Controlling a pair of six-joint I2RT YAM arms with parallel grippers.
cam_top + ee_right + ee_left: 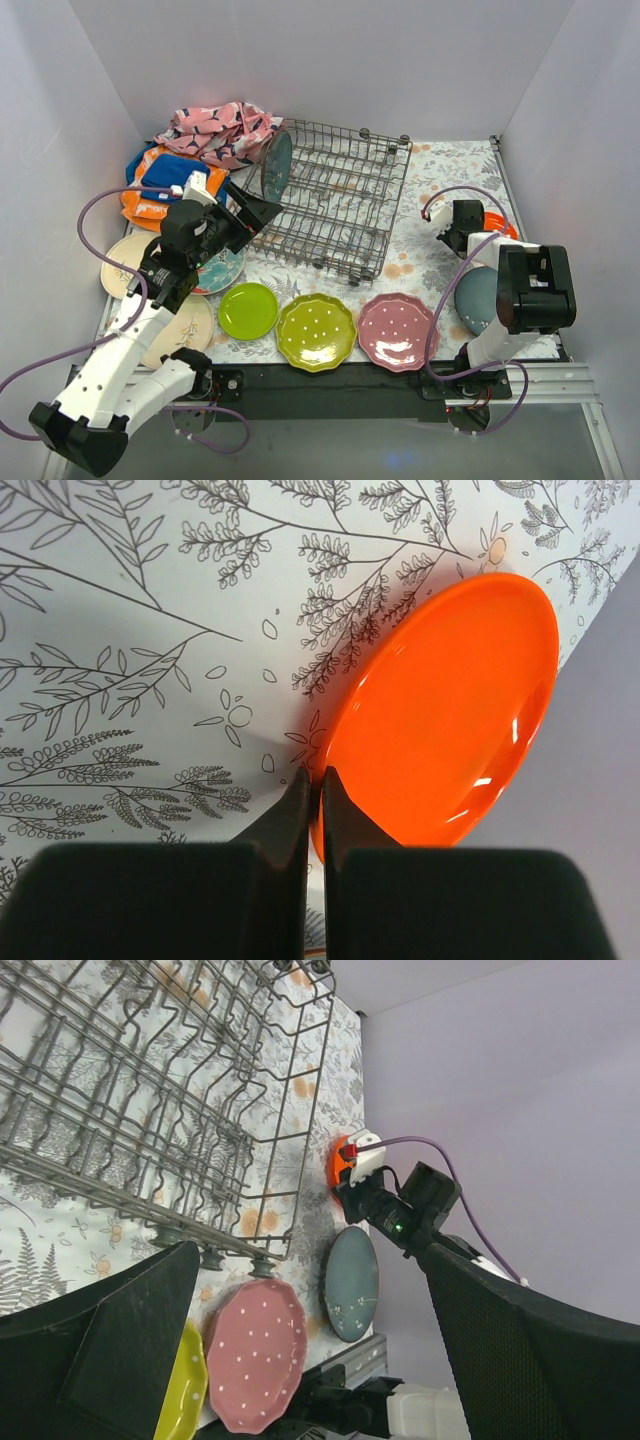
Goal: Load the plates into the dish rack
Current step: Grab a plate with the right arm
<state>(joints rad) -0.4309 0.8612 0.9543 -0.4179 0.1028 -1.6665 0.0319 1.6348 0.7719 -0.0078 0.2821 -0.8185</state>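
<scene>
The orange plate (450,710) lies at the right edge of the table, and my right gripper (313,780) is shut on its near rim. In the top view this gripper (462,225) sits just left of that plate (505,226). My left gripper (262,212) hangs open and empty at the left side of the dish rack (340,195), where one blue plate (277,165) stands upright. A blue-grey plate (476,297), a pink dotted plate (397,330) and two lime green plates (316,331) lie along the front.
Cream plates (125,262) and a teal patterned plate with a red rim (222,270) lie under the left arm. Folded cloths (215,132) are heaped at the back left. White walls close in three sides. The right arm's purple cable (470,195) loops above the orange plate.
</scene>
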